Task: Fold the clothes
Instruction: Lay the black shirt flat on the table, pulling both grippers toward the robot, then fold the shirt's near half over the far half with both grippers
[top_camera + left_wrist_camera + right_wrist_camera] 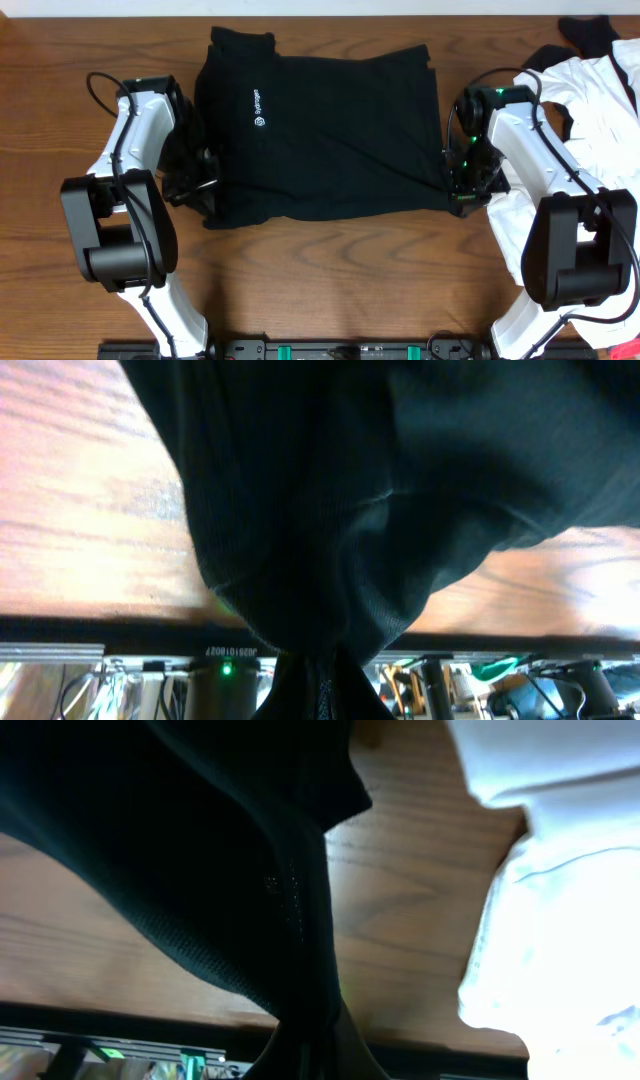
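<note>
Overhead I look straight down on the whole table (330, 262), while my wrist cameras sit close against the black shirt (330, 130) at its nine and three o'clock edges, sharing that cloth.

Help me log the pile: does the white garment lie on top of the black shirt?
No, the white garment lies off to the right, with bare table showing between it and the black shirt.
</note>
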Controlling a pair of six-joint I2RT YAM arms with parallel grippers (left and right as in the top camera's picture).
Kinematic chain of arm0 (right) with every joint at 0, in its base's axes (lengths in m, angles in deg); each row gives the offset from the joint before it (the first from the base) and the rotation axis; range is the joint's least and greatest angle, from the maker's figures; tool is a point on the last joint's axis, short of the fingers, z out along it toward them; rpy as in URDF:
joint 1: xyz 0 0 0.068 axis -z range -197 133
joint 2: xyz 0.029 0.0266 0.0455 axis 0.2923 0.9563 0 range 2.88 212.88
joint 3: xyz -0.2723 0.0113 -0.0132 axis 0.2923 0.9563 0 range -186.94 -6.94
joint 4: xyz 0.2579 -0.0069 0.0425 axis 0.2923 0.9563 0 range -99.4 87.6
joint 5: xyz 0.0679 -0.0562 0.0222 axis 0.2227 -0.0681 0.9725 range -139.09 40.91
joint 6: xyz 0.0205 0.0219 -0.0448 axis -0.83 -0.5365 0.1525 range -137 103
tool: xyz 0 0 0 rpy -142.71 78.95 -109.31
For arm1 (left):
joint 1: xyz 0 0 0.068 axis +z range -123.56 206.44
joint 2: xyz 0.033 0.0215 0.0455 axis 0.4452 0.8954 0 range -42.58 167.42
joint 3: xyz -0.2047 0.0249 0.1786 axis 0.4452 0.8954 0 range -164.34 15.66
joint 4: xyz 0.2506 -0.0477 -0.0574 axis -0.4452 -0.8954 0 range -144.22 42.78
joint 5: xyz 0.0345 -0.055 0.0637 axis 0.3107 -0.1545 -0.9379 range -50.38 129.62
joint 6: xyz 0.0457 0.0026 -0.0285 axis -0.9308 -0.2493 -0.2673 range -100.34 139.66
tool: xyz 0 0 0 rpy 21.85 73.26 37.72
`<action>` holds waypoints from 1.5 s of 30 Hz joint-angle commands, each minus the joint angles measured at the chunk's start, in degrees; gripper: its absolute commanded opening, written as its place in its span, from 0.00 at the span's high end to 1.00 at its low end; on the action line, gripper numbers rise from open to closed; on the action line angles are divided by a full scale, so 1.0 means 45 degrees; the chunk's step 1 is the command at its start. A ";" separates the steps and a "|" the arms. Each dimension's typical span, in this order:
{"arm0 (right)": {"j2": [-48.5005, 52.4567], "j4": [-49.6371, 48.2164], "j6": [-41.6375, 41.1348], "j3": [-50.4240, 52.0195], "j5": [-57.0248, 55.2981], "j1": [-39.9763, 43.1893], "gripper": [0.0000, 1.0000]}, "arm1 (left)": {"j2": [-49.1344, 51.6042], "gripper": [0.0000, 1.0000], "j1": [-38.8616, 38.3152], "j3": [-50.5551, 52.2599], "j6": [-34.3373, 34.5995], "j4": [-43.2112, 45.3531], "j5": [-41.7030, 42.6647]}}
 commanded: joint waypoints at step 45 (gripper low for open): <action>-0.0471 -0.3351 -0.0835 0.1239 0.1122 -0.0364 0.99 | -0.5974 0.94 0.0039 0.2851 0.2346 0.6178 -0.1841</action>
